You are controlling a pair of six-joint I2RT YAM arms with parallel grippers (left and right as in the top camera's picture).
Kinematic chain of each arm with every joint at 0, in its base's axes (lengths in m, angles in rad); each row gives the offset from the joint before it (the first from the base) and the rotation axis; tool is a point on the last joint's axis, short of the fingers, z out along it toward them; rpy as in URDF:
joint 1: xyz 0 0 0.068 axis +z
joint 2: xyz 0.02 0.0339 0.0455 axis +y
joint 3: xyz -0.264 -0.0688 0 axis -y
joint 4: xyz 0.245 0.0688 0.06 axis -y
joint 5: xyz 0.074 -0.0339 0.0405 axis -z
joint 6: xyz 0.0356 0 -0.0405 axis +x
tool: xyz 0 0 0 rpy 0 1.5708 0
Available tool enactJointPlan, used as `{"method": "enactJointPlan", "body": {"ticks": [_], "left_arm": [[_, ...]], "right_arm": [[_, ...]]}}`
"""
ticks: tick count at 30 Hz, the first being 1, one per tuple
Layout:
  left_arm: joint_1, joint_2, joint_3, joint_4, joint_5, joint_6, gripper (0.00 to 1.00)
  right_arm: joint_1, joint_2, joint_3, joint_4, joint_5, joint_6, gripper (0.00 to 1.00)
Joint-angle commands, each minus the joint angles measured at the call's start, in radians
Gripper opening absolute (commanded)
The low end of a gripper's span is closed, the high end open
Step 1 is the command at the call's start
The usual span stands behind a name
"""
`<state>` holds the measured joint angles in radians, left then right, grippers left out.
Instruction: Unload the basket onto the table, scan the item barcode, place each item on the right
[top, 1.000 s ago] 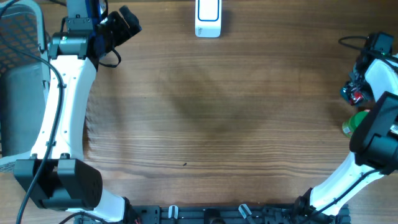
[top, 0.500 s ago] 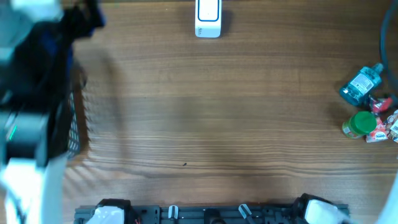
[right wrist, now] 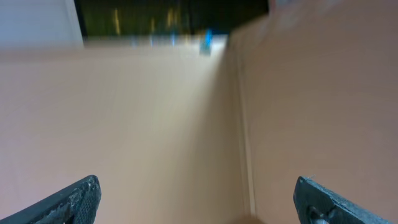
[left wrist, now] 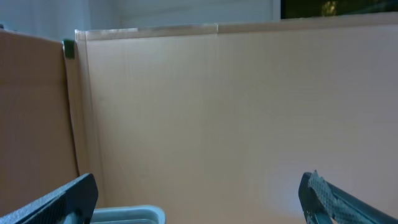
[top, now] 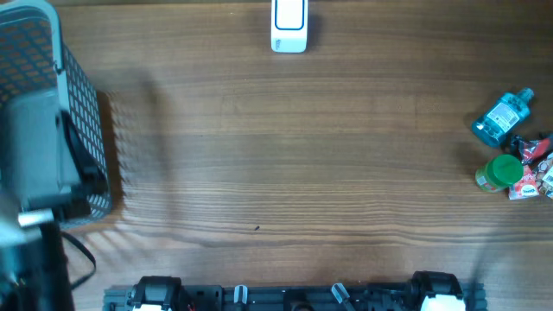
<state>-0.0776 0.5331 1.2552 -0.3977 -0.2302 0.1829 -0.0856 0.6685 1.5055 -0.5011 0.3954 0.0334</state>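
Far right of scanner (top: 289, 26): blue bottle (top: 501, 119), green-lid jar (top: 498, 172), packets (top: 529, 187), clumped.
L gripper (left wrist: 199, 202): jaws wide, empty.
R gripper (right wrist: 199, 200): wide, empty too.
Risk: tight clump; pick may knock neighbours, barcode could face away.

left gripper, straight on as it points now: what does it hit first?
Likely the tan board wall filling its wrist view, dead ahead of the left gripper, fingers open. Depth unclear.
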Motion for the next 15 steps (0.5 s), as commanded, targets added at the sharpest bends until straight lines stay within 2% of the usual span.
{"method": "enactJointPlan", "body": {"ticks": [1, 4, 6, 8, 12, 15], "left_arm": [[0.004, -0.085, -0.164, 0.040, 0.033, 0.019, 1.00], [0.004, -0.134, -0.214, 0.039, 0.106, 0.013, 1.00], [0.004, -0.148, -0.217, 0.040, 0.141, -0.036, 1.00], [0.004, -0.148, -0.217, 0.043, 0.144, -0.089, 1.00], [0.013, -0.148, -0.217, 0.061, 0.143, -0.086, 1.00], [0.075, -0.150, -0.217, 0.097, 0.144, -0.087, 1.00]], "right_arm": [[0.003, -0.152, -0.079, -0.018, 0.047, 0.030, 1.00], [0.003, -0.246, -0.108, -0.031, 0.079, 0.018, 1.00], [0.002, -0.293, -0.113, -0.048, 0.069, 0.020, 1.00], [0.001, -0.352, -0.126, -0.047, 0.067, 0.020, 1.00], [-0.002, -0.489, -0.184, -0.055, 0.067, 0.023, 1.00], [-0.005, -0.603, -0.246, -0.069, 0.024, 0.040, 1.00]]}}
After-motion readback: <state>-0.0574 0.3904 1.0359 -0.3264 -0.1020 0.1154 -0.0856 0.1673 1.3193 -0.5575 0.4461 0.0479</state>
